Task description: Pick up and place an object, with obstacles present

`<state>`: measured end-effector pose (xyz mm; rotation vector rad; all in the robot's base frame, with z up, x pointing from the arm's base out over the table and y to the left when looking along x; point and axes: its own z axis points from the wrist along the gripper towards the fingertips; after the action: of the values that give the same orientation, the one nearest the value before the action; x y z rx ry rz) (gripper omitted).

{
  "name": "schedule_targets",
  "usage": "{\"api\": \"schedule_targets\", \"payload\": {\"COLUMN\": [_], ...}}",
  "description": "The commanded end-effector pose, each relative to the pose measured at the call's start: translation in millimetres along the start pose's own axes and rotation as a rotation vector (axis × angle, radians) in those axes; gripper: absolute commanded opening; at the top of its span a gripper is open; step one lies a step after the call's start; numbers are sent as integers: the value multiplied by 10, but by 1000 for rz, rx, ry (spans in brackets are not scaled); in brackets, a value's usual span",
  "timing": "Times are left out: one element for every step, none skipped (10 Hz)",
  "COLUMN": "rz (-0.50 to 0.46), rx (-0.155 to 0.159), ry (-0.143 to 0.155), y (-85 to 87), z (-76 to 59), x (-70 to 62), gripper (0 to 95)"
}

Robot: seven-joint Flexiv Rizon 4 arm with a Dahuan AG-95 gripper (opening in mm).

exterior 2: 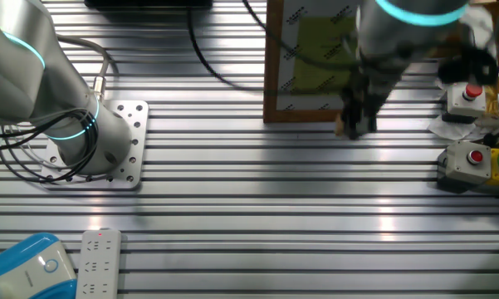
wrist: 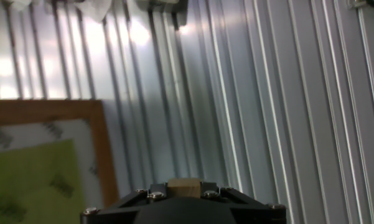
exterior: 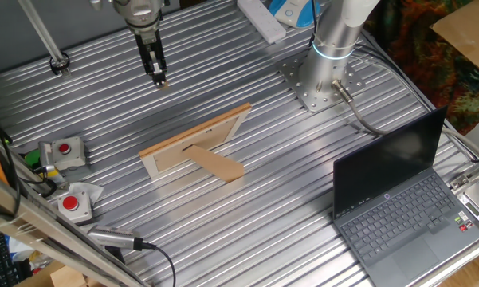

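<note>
our black two-finger fingers (exterior: pixel 161 77) are closed on the tiny light-tan wooden cube (wrist: pixel 183 187), holding it above the ribbed metal desk (exterior: pixel 303 159), just beyond the upright light-wood picture frame (exterior: pixel 195 143). we judge the pick done; setting the cube down clear of the frame remains.

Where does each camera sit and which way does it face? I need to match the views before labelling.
One fixed view: high, looking down past the laptop at the picture frame's back; arm base, gripper show.
Other fixed view: opposite side, near the arm base, facing the frame's front; gripper blurred.
Hand view: looks down along the fingers holding the wooden block.
All share the frame.
</note>
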<state>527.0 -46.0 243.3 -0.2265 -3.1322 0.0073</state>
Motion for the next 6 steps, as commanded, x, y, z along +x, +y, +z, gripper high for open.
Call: {"api": "schedule_targets", "payload": {"rz": [7,11,16,19,27,34], "rx": [-2,-4,-4,-2,0,2], "ry": [11,23,35,43,52,59], "y": [75,132,201,245,309,364], "z": [-109,-199,-291,-341,-396,-432], "x": [59,102,159,196,238,271], "gripper": [0,0,0,0,0,0]}}
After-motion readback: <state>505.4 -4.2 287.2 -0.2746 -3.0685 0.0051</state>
